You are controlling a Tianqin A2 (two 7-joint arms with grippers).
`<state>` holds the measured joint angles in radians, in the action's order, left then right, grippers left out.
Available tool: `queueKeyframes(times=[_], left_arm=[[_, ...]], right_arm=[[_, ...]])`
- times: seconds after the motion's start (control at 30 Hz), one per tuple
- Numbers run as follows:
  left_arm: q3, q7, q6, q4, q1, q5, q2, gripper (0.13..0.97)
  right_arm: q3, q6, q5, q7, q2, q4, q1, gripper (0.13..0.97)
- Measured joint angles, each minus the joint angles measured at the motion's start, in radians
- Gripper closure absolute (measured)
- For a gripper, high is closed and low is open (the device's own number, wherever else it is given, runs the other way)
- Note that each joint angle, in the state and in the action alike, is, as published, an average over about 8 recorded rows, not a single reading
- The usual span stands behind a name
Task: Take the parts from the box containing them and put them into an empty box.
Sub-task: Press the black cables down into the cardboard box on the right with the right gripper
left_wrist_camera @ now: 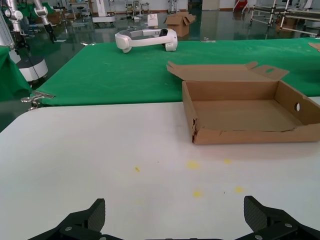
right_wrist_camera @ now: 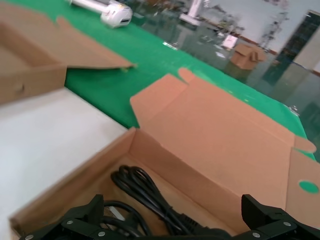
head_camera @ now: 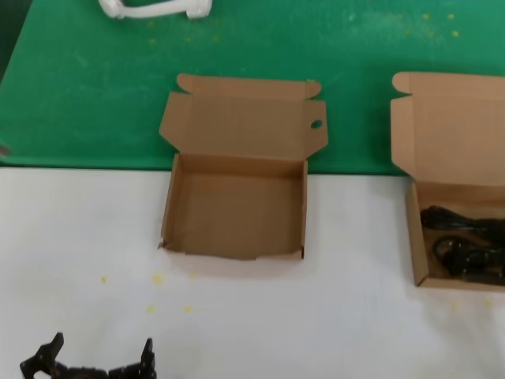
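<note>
The empty box [head_camera: 235, 212] sits at centre frame in the head view, lid folded back onto the green mat [head_camera: 95, 87], hole visible in one lid flap. The box containing them [head_camera: 458, 189] lies at the right edge, with the parts [head_camera: 464, 241] coiled inside. The left gripper [head_camera: 93, 357] rests low at lower left, fingers spread apart, holding nothing. The right gripper [right_wrist_camera: 175, 220] hovers above the parts, fingers wide apart. A white headset [left_wrist_camera: 146, 39] lies on the mat.

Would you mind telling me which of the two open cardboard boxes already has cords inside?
The box at the robot's right, cut by the frame edge, holds the black cords; the middle box is bare inside.
</note>
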<state>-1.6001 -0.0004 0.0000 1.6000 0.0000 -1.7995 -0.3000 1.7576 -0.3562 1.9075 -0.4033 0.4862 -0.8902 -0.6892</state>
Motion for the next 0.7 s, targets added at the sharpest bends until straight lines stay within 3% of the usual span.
queueKeyframes(times=[0.17, 0.47, 0.7], left_arm=[[0.000, 0.000, 0.000, 0.000, 0.000, 0.000, 0.000, 0.132], [0.000, 0.000, 0.000, 0.000, 0.000, 0.000, 0.000, 0.132], [0.000, 0.000, 0.000, 0.000, 0.000, 0.000, 0.000, 0.132]], right_arm=[[0.048, -0.017, -0.049, -0.026, 0.007, 0.069, -0.086, 0.129], [0.162, -0.031, -0.158, 0.045, 0.036, 0.109, -0.190, 0.129], [0.206, -0.063, -0.212, 0.006, 0.049, 0.174, -0.254, 0.129]])
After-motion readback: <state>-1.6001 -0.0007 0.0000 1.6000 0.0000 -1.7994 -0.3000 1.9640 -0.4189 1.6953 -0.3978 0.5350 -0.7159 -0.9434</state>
